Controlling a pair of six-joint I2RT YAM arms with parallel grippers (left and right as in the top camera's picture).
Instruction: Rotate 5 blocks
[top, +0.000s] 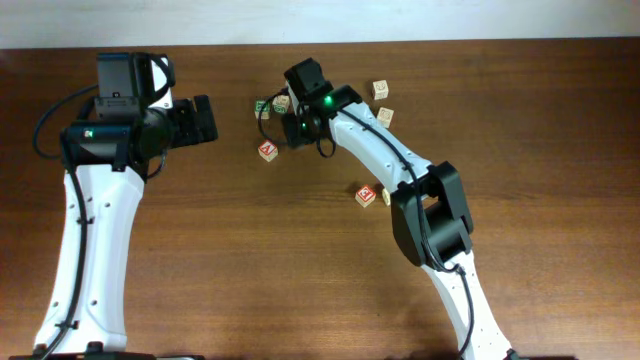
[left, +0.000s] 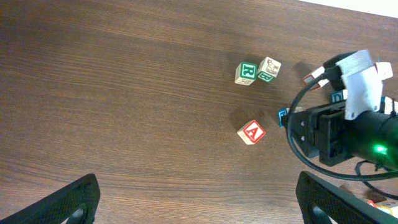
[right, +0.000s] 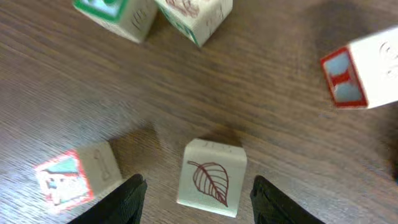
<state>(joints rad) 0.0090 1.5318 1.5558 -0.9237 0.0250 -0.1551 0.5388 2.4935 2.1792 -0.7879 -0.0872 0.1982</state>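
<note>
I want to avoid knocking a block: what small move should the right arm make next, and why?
Probably lift the right gripper straight up. Its jaws stand open, with a gap on each side of the leaf block, which rests flat on the table.

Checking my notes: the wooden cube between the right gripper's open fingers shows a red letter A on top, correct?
Not quite: the right wrist view shows a leaf drawing on that wooden cube, not a red A. It does sit between the right gripper's open fingers.
</note>
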